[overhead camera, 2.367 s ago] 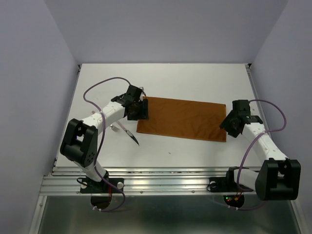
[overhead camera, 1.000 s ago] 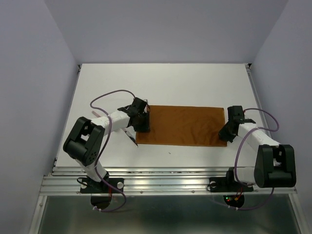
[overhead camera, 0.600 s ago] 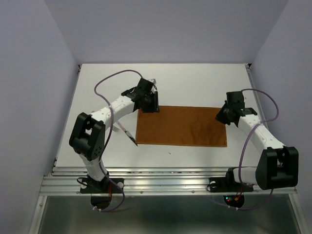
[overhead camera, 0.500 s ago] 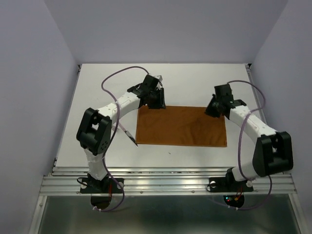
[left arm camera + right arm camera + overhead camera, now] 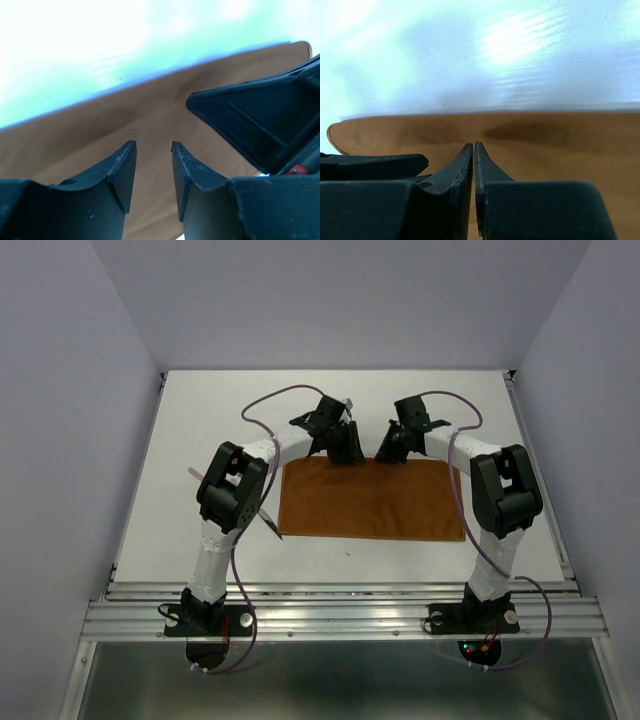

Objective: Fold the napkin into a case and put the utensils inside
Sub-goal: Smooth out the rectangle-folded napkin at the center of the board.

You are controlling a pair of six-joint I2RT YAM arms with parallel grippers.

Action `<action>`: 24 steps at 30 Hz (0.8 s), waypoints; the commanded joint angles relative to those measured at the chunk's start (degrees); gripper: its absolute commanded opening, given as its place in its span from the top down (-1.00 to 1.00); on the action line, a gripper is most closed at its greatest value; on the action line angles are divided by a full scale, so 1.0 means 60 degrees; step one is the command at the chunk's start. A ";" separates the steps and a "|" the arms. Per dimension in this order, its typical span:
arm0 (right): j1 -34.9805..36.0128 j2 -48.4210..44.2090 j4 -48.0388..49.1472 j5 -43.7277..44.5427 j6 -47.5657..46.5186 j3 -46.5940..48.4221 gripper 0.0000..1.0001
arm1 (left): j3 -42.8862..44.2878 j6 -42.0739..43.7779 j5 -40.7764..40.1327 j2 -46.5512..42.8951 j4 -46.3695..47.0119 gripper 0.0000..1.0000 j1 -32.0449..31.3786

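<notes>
A rust-orange napkin (image 5: 372,500) lies folded into a flat rectangle on the table (image 5: 200,420). At its far edge, the left gripper (image 5: 153,150) is narrowly parted and the right gripper (image 5: 473,146) nearly closed, neither visibly holding cloth. The utensils (image 5: 271,524) lie outside it, so further folding and loading likely remain.

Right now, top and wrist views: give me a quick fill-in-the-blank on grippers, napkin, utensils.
The left gripper and right gripper are at the ____ edge of the napkin. The right jaws are nearly shut; the left jaws stand ____. The utensils lie off the napkin, to its ____.
Missing: far; open; left.
</notes>
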 commanded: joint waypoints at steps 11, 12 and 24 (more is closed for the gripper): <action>-0.0063 0.1080 0.0289 0.0121 0.0181 0.0669 0.81 | 0.0102 -0.0131 -0.0043 0.0531 0.0509 0.12 0.0084; -0.0063 0.1065 0.0274 0.0181 0.0181 0.0654 0.81 | 0.0030 -0.0101 -0.0072 0.0517 0.0494 0.12 0.0099; -0.1583 0.0217 0.0274 0.0079 -0.0273 -0.0340 0.81 | -0.0719 0.0440 -0.0277 0.0502 0.0275 0.13 0.0217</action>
